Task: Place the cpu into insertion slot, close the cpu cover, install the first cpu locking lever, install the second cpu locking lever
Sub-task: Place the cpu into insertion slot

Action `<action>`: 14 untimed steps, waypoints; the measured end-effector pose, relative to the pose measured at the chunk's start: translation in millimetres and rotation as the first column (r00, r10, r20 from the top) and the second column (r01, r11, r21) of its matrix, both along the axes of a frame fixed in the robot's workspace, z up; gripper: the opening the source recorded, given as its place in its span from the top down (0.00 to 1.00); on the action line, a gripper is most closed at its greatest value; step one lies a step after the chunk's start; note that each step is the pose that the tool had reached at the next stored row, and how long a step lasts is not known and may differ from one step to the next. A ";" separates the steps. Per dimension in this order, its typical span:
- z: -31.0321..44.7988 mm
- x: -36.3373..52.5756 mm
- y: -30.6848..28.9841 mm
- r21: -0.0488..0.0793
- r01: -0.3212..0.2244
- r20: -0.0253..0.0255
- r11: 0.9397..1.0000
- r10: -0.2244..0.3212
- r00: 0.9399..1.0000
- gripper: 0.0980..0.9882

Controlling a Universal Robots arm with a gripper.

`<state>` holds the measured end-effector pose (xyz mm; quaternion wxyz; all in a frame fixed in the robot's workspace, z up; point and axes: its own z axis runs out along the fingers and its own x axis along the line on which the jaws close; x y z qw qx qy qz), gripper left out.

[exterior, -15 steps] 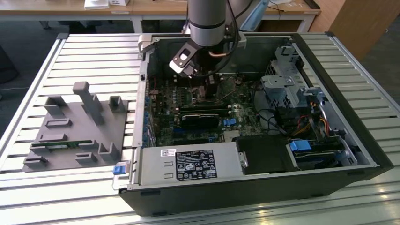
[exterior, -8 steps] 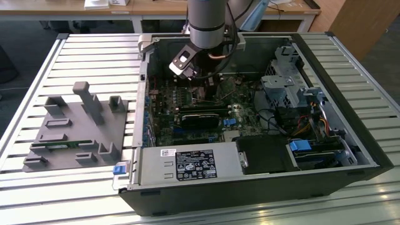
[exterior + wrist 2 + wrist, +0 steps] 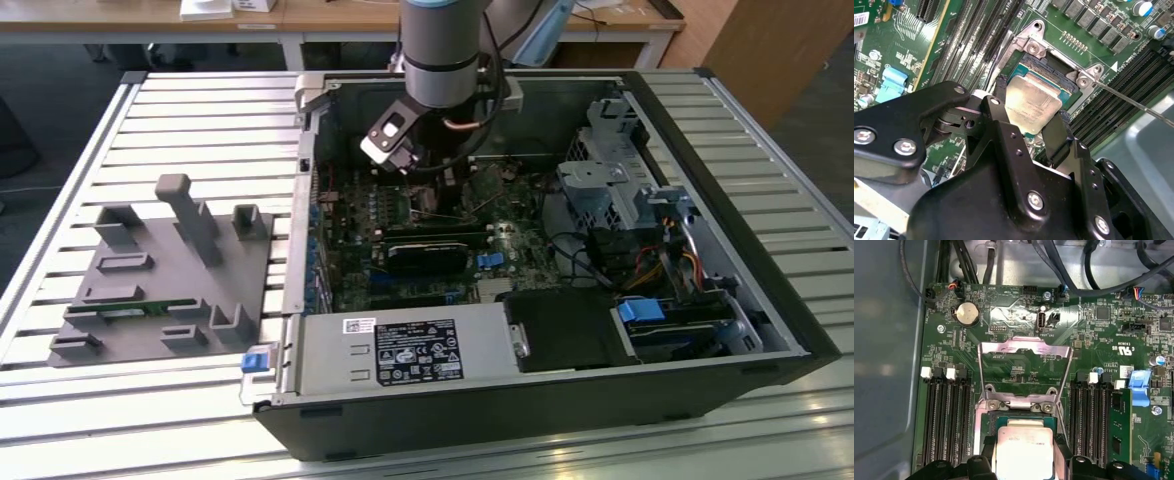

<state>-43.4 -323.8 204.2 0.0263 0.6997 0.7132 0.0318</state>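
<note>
Gripping the cpu (image 3: 1033,105) by opposite edges, the gripper (image 3: 1031,102) holds it flat directly over the insertion slot (image 3: 1053,75), seemingly unseated; the cpu cover (image 3: 1024,346) lies hinged open beyond.

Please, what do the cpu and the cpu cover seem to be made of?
The cpu: its top looks like pale silver-grey metal, matte, with a soft dull glare. The cpu cover: thin sheet metal, probably steel, with a brighter finish; it reflects light along its open frame.
</note>
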 end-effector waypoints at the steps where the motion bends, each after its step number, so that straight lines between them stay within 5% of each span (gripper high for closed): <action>1: -0.5 0.0 0.0 0.000 0.002 0.000 1.000 -0.002 1.000 0.51; 14: -9.5 -1.1 0.6 0.000 0.002 0.000 1.000 -0.002 1.000 0.51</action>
